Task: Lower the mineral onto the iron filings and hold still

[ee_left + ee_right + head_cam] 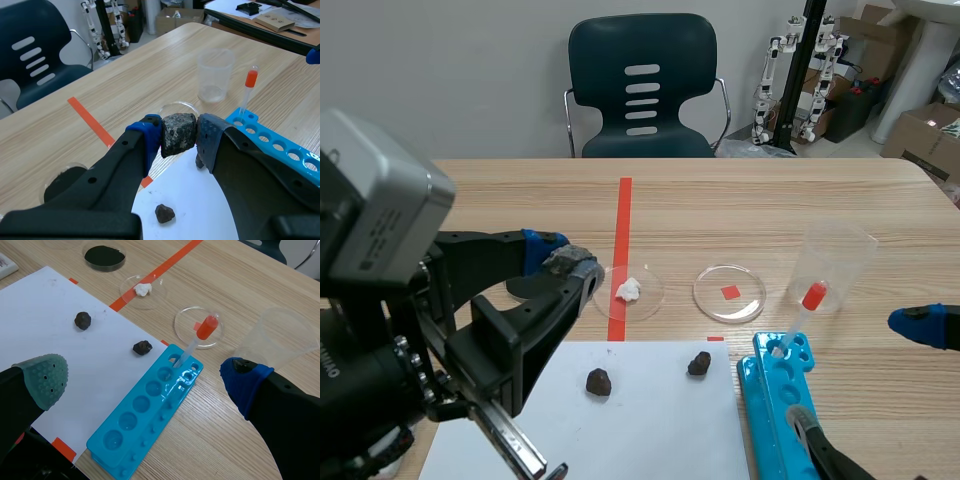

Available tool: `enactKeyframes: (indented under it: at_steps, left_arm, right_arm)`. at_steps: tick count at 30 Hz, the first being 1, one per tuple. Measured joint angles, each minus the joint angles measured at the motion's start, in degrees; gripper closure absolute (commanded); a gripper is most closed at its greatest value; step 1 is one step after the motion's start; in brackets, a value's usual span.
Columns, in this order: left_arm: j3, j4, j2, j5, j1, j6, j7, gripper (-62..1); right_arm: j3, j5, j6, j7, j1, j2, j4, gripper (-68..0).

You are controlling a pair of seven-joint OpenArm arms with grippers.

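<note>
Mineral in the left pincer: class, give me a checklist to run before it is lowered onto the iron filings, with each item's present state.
1. The mineral is clamped in the left pincer: ok.
2. The dish of iron filings is uncovered: ok.
3. The mineral is straight above that dish: not ok, the dish shows off beside one finger.
4. The right pincer is open, away over the blue rack: ok.
5. Gap down to the filings: still wide.

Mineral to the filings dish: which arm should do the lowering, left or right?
Left. The left gripper is shut on the mineral, and the dish of iron filings lies close beside it. The right gripper is open, holds nothing, and sits by the blue rack, farther from that dish.
</note>
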Motion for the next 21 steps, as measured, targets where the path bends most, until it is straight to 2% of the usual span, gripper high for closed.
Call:
enactKeyframes:
  at_steps: [21]
  left_arm:
    - [0.0, 0.0, 0.0, 0.6, 0.0, 0.0, 0.0, -11.5]
  right_arm:
    - [0.0, 0.0, 0.0, 0.0, 0.0, 0.0, 0.0, -64.7]
